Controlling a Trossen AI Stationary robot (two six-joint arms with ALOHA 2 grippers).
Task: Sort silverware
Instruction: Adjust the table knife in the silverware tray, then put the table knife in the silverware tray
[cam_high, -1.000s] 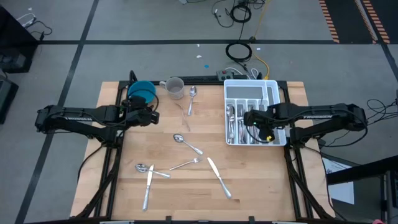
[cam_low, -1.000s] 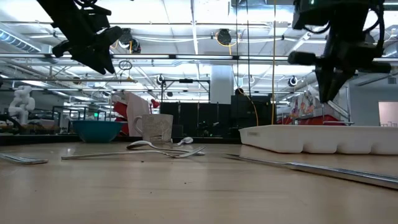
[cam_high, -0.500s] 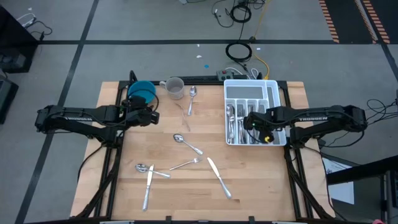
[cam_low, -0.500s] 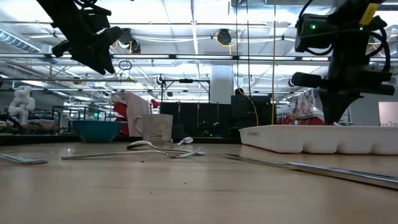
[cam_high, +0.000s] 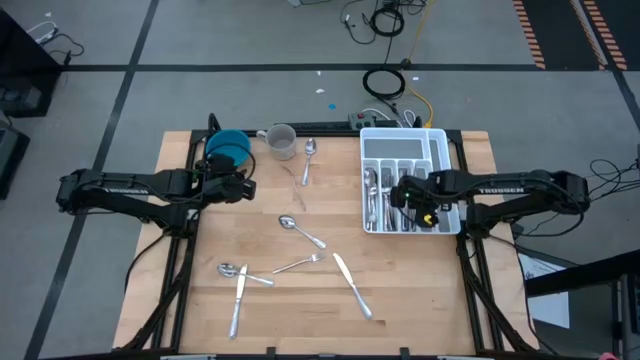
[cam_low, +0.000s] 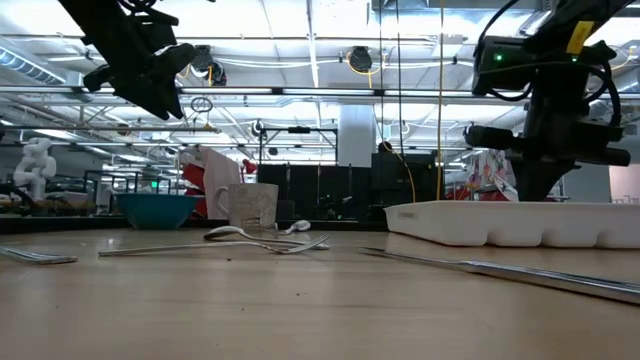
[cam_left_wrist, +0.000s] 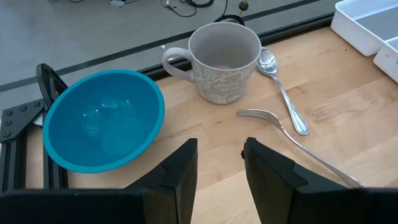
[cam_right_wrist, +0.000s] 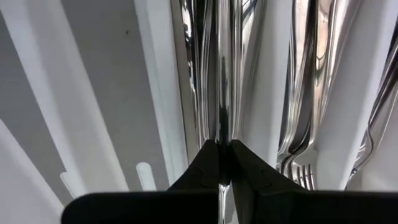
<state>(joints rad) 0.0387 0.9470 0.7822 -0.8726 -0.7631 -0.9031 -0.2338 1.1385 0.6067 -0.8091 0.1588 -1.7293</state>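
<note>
- Since a second ago the right gripper (cam_high: 409, 196) has dropped lower into the tray (cam_high: 437, 140), and in the low view its tips are now hidden behind the tray wall (cam_low: 500, 222); the left gripper (cam_high: 243, 187) has not shifted
- Nearest the front edge of the table (cam_high: 300, 320) lie a knife (cam_high: 238, 297) beside a spoon (cam_high: 232, 270), and a second knife (cam_high: 351, 284) set at a slant further right
- Just behind them sits a fork (cam_high: 300, 264), with another spoon (cam_high: 300, 231) a little beyond it, both well apart from either gripper
- Right gripper's fingers (cam_right_wrist: 208, 163) are pressed together on a slim metal piece (cam_right_wrist: 222, 93) that runs straight out from between the tips, lying lengthwise in a tray compartment among other silverware (cam_right_wrist: 305, 81); what kind of piece it is I cannot tell
- More silverware (cam_high: 372, 197) fills the compartments on the tray's left side, just beside that gripper
- Left gripper hovers above the table's left part near the bowl (cam_left_wrist: 102, 118), its fingers (cam_left_wrist: 180, 174) apart with nothing between them
- Past those fingers lie a fork (cam_left_wrist: 292, 143) and a spoon (cam_left_wrist: 283, 90), the spoon touching or almost touching the mug (cam_left_wrist: 224, 62), none of them within the fingers' reach
- Farthest back, the bowl and mug stand side by side at the table's rear edge
</note>
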